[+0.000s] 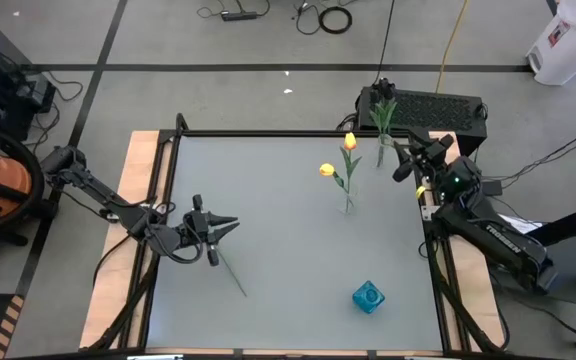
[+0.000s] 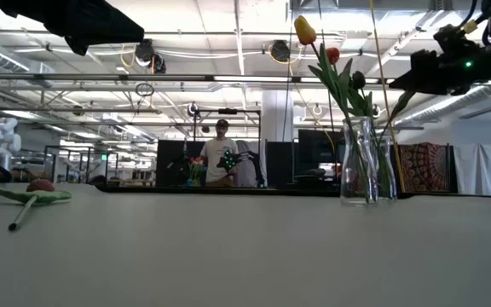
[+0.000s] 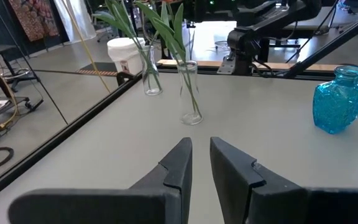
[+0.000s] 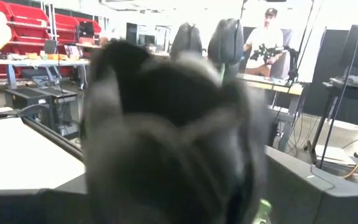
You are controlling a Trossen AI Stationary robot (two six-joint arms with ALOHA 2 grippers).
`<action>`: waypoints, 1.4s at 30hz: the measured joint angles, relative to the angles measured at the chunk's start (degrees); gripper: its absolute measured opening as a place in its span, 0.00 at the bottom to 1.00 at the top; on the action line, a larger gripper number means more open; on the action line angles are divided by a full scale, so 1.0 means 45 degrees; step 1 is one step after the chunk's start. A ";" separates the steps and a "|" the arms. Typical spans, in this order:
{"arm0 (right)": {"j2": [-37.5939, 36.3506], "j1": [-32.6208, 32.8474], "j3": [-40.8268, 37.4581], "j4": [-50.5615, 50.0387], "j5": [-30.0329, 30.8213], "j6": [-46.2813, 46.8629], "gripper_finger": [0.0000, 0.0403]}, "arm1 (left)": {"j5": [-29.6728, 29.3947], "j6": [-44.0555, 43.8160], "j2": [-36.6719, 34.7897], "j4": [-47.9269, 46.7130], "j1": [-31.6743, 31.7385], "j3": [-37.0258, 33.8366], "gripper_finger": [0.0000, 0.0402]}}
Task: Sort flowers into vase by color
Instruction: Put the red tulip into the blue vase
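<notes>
left gripper (image 1: pixel 230 226): hovering over the table's left half, fingers (image 3: pixel 178 163) sitting a narrow gap apart, gripping nothing
right gripper (image 1: pixel 400 170): sitting at the table's far right edge, just beside the dark flower's vase; blurred dark shape filling the right wrist view, fingers are parted
flower on table (image 1: pixel 230 270): lying flat near the left gripper, stem running toward the near edge; low view showing its reddish head (image 2: pixel 39 185) and leaf resting on the surface
yellow flowers (image 1: pixel 340 160): two standing in a clear vase (image 1: pixel 348 203) around the table's middle far half, heads leaning apart
dark flower (image 1: pixel 384 98): standing in a second clear vase (image 1: pixel 382 150) at the far right, close to the edge
low view vases: both glass vases overlapping (image 2: pixel 363 162), with yellow, red and dark heads showing above; cannot tell which vase is holding the red one
blue vase (image 1: pixel 368 296): sitting empty near the right front of the table, well apart from the clear vases
table (image 1: pixel 288 310): grey top, wood strips along both sides
person (image 2: pixel 220 158): standing in the room beyond the table
</notes>
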 joint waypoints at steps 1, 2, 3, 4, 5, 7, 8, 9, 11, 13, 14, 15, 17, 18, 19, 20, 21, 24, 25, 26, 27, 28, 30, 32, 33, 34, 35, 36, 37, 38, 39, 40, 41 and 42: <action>-0.0132 0.0000 0.0000 -0.0097 0.0000 0.0019 0.67 | 0.0000 0.0005 -0.0001 -0.0001 -0.0001 0.0000 0.16; -0.0245 0.0002 0.0000 -0.0242 0.0003 0.0033 0.67 | 0.0000 0.0000 0.0000 -0.0002 -0.0005 0.0000 0.16; -0.0362 0.0001 0.0000 -0.0445 0.0005 0.0033 0.67 | 0.0000 -0.0013 -0.0005 -0.0003 -0.0003 0.0000 0.16; -0.0493 0.0000 0.0000 -0.0671 0.0005 0.0033 0.67 | 0.0000 -0.0063 -0.0005 -0.0005 -0.0005 0.0000 0.16; -0.0616 0.0000 0.0000 -0.0864 0.0005 0.0041 0.67 | 0.0000 -0.0133 -0.0005 -0.0005 -0.0005 0.0000 0.16; -0.0862 0.0000 0.0000 -0.1228 0.0010 0.0183 0.67 | 0.0000 -0.0212 -0.0005 -0.0010 -0.0005 0.0000 0.16; -0.0977 0.0004 0.0000 -0.1442 0.0009 0.0332 0.67 | 0.0000 -0.0241 -0.0005 -0.0012 -0.0002 0.0000 0.16; -0.1093 0.0000 0.0000 -0.1641 0.0010 0.0485 0.67 | 0.0000 -0.0259 -0.0005 -0.0015 -0.0004 0.0000 0.16; -0.1338 0.0004 0.0000 -0.2062 0.0005 0.0789 0.67 | 0.0000 -0.0262 -0.0005 -0.0015 -0.0002 0.0000 0.16; -0.1582 0.0000 0.0000 -0.2479 0.0005 0.0985 0.67 | 0.0000 -0.0262 -0.0005 -0.0015 0.0000 0.0000 0.16; -0.1698 0.0000 0.0000 -0.2711 0.0010 0.1070 0.67 | 0.0000 -0.0262 -0.0005 -0.0015 -0.0005 0.0000 0.16; -0.1812 0.0000 0.0000 -0.2918 0.0009 0.1148 0.67 | 0.0000 -0.0262 -0.0005 -0.0018 0.0000 0.0000 0.16; -0.2011 0.0000 0.0000 -0.3356 0.0000 0.1398 0.66 | 0.0000 -0.0263 -0.0005 -0.0018 -0.0004 0.0000 0.16; -0.2103 0.0000 0.0000 -0.3525 -0.0030 0.1545 0.66 | 0.0000 -0.0264 -0.0005 -0.0019 -0.0003 0.0000 0.16; -0.2190 0.0000 0.0000 -0.3630 -0.0165 0.1717 0.66 | 0.0000 -0.0266 -0.0005 -0.0019 -0.0002 0.0000 0.16; -0.2280 0.0000 0.0000 -0.3651 -0.0364 0.1902 0.66 | 0.0000 -0.0267 -0.0005 -0.0019 -0.0005 0.0000 0.16; -0.2374 0.0000 0.0000 -0.3640 -0.0617 0.2137 0.66 | 0.0000 -0.0263 -0.0005 -0.0019 0.0000 0.0000 0.16; -0.2637 0.0000 0.0000 -0.3623 -0.1374 0.3064 0.66 | 0.0000 -0.0267 -0.0005 -0.0019 -0.0005 0.0000 0.16; -0.2719 0.0000 0.0000 -0.3622 -0.1613 0.3318 0.66 | 0.0000 -0.0267 -0.0005 -0.0019 -0.0002 0.0000 0.16; -0.2793 0.0001 0.0000 -0.3627 -0.1862 0.3557 0.66 | -0.0003 -0.0267 -0.0005 -0.0022 -0.0002 0.0000 0.16; -0.2840 0.0000 0.0000 -0.3627 -0.2144 0.3843 0.66 | 0.0000 -0.0267 -0.0005 -0.0019 -0.0004 0.0000 0.16; -0.2867 0.0000 0.0000 -0.3637 -0.2416 0.4166 0.66 | -0.0005 -0.0267 -0.0005 -0.0019 -0.0001 0.0000 0.16; -0.2880 0.0005 0.0000 -0.3723 -0.2748 0.4863 0.66 | -0.0005 -0.0267 -0.0005 -0.0019 0.0000 0.0000 0.16; -0.2875 0.0005 0.0000 -0.3895 -0.2919 0.5333 0.66 | -0.0005 -0.0267 -0.0005 -0.0019 -0.0004 0.0000 0.16; -0.2875 0.0005 0.0000 -0.4011 -0.2977 0.5565 0.66 | -0.0005 -0.0270 -0.0005 -0.0019 0.0000 0.0000 0.16; -0.2875 0.0005 0.0000 -0.4181 -0.2992 0.5881 0.66 | -0.0005 -0.0267 -0.0005 -0.0019 0.0000 0.0000 0.16; -0.2875 0.0005 0.0000 -0.4390 -0.2997 0.6217 0.66 | -0.0005 -0.0269 -0.0005 -0.0019 -0.0003 0.0000 0.16; -0.2875 0.0005 0.0000 -0.4575 -0.2992 0.6528 0.66 | -0.0005 -0.0271 -0.0005 -0.0021 -0.0001 0.0000 0.16; -0.2875 0.0005 0.0000 -0.4662 -0.2993 0.6776 0.66 | -0.0005 -0.0267 -0.0005 -0.0024 -0.0004 0.0000 0.16; -0.2875 0.0005 0.0000 -0.4658 -0.2992 0.6893 0.66 | -0.0005 -0.0267 -0.0005 -0.0024 0.0000 0.0000 0.16; -0.2875 0.0005 0.0000 -0.4633 -0.2992 0.6884 0.66 | -0.0005 -0.0271 -0.0005 -0.0024 -0.0005 0.0000 0.16; -0.2875 0.0005 0.0000 -0.4565 -0.2990 0.6703 0.66 | -0.0005 -0.0267 -0.0005 -0.0024 -0.0002 0.0000 0.16; -0.2871 0.0005 0.0000 -0.4431 -0.2991 0.6452 0.66 | -0.0005 -0.0268 -0.0005 -0.0024 -0.0004 0.0000 0.16; -0.2871 0.0005 0.0000 -0.4236 -0.2987 0.6314 0.66 | -0.0005 -0.0272 -0.0005 -0.0024 -0.0001 0.0000 0.16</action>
